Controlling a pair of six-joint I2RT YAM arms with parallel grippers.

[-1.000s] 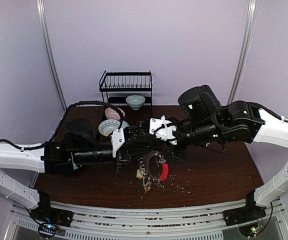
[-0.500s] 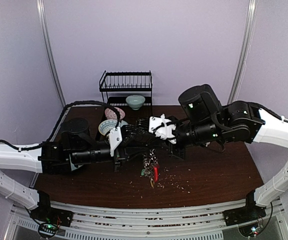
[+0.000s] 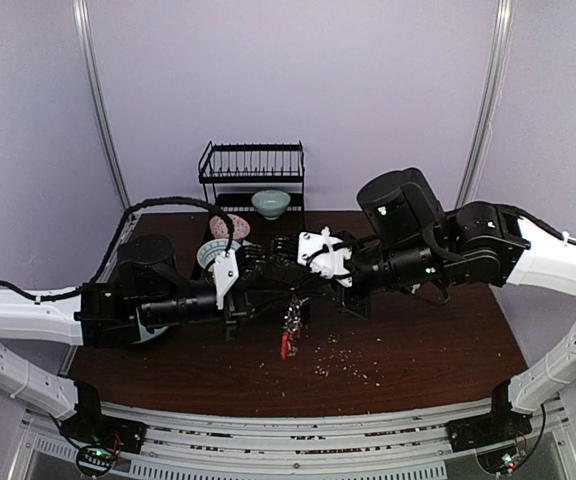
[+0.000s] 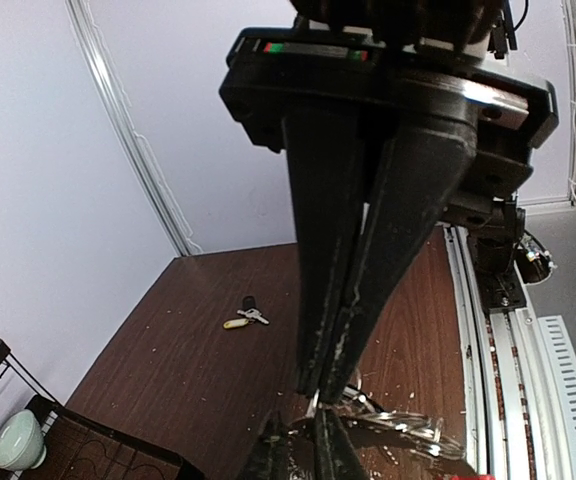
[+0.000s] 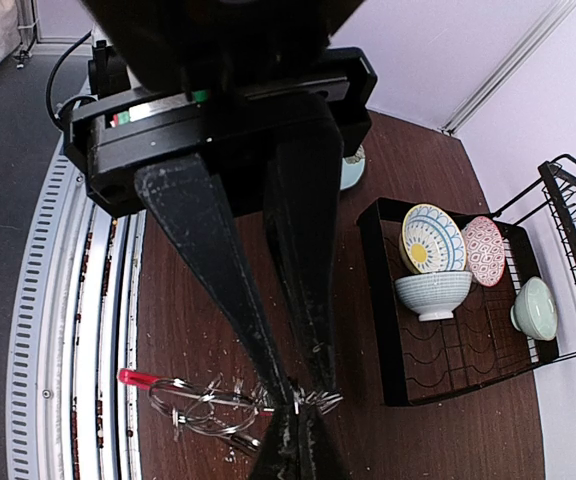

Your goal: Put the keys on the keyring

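The keyring [image 3: 290, 322] hangs in the air above the brown table [image 3: 418, 340], its red strap [image 3: 285, 346] dangling lowest. My left gripper [image 3: 280, 287] and right gripper [image 3: 302, 285] meet tip to tip just above it. In the left wrist view my left gripper [image 4: 322, 392] is shut on a thin silvery piece of the keyring [image 4: 418, 432]. In the right wrist view my right gripper [image 5: 296, 402] is shut on the keyring [image 5: 203, 410], with the red strap [image 5: 136, 378] at the left. Two loose keys [image 4: 242, 315], one dark-headed and one with a yellowish tag, lie apart on the table.
A black dish rack [image 3: 252, 172] with a pale bowl [image 3: 270, 203] stands at the back. A black tray [image 5: 383, 300] holds several bowls [image 5: 433, 292] close behind the grippers. Crumbs [image 3: 346, 365] are scattered over the wood. The metal rail [image 3: 298, 435] runs along the near edge.
The keyring lay spread on the table a second ago; now it hangs lifted between the two grippers, and the red strap has swung from the right to the lower left.
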